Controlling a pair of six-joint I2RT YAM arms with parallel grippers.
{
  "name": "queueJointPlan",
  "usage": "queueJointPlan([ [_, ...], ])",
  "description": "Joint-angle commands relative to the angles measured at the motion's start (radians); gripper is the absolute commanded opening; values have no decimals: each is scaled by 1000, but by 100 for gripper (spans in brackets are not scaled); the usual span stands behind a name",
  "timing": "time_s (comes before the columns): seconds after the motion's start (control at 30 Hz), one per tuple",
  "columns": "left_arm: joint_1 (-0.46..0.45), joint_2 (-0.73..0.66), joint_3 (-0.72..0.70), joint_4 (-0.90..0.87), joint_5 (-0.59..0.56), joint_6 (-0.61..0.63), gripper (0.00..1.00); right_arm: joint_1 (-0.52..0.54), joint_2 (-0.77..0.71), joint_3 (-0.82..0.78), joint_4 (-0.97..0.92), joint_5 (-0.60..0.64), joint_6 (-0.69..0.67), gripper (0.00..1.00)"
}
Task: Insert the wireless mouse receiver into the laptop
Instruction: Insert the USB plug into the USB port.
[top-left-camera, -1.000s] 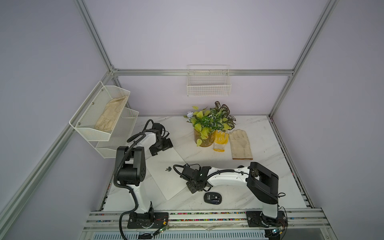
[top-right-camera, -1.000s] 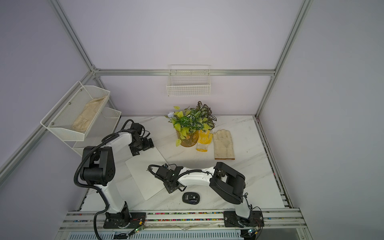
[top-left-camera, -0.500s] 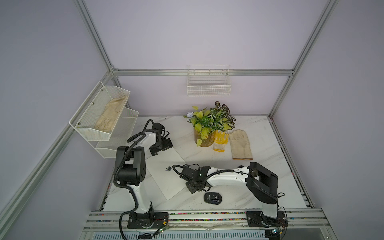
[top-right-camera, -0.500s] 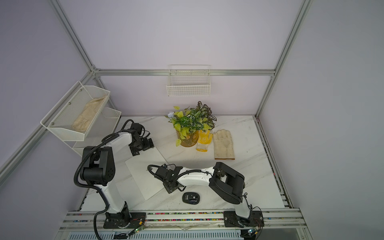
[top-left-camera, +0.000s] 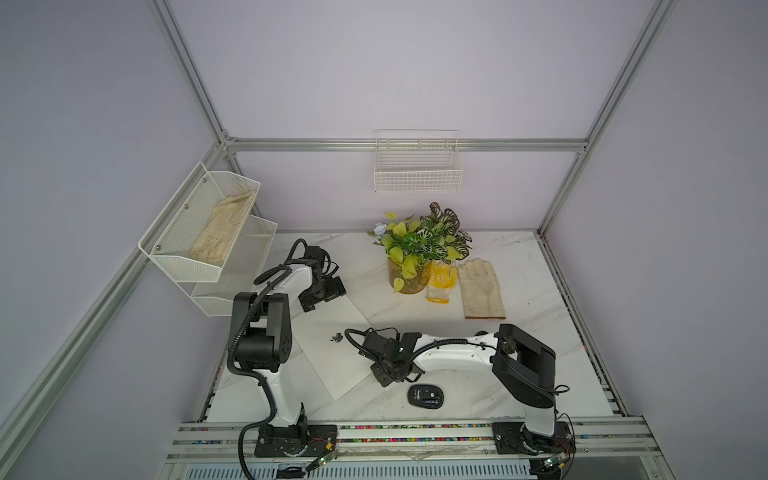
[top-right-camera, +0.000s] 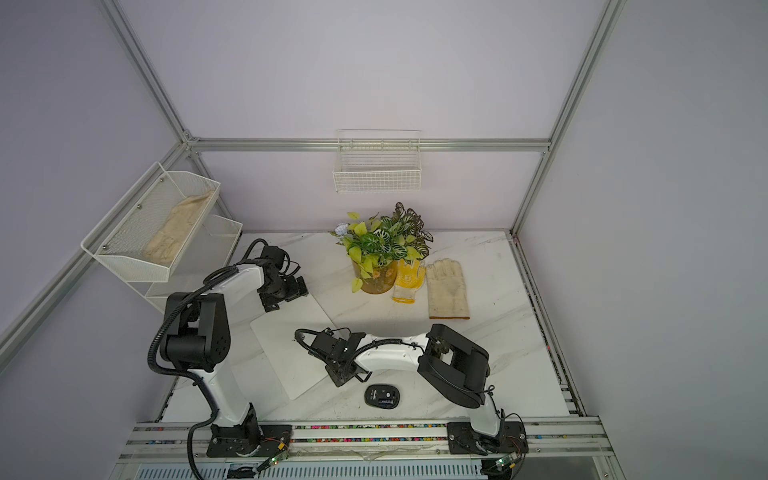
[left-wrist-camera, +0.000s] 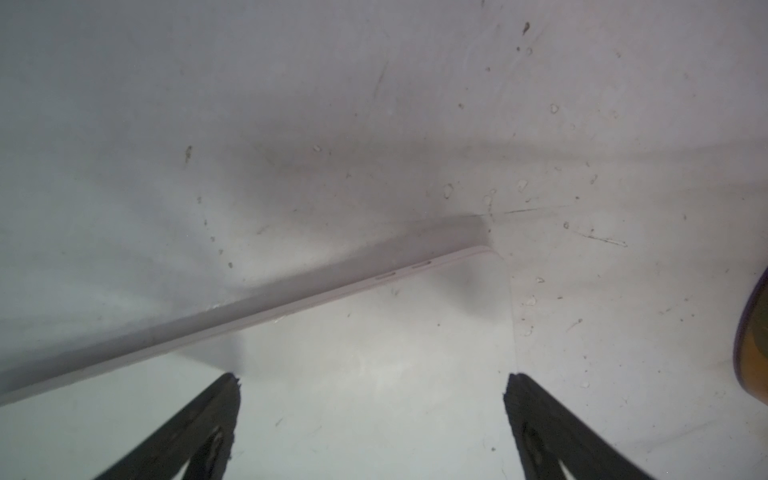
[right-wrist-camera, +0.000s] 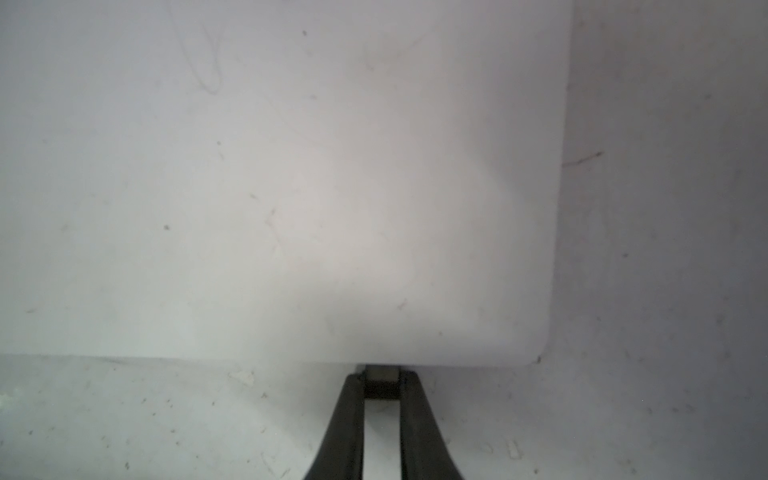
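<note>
Right gripper (top-left-camera: 380, 374), lower centre in both top views, pinches the wireless mouse receiver (right-wrist-camera: 381, 388) against the laptop (right-wrist-camera: 291, 187) edge; left gripper (left-wrist-camera: 372, 382) gapes. Tiny, rigid, probably slippery: hold its black stub.

Both top views look steeply down from above the front edge of the table (top-left-camera: 540, 299), sharing all of it; each wrist camera closely faces an edge of the laptop (left-wrist-camera: 374, 395).

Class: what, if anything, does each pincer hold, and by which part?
The right pincer pinches the wireless mouse receiver by its two sides, plug end at the laptop edge. The left pincer holds nothing.
</note>
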Motion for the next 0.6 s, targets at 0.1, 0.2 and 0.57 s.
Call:
queueJointPlan([
  [0.1, 2, 22, -7, 14, -2, 4, 100, 6, 5, -2, 90, 14, -19, 16],
  [0.2, 2, 22, -9, 14, 0, 4, 100, 7, 1, -8, 91, 41, -62, 16],
  [0.57, 2, 24, -12, 13, 2, 7, 100, 1, 20, -28, 129, 104, -160, 16],
])
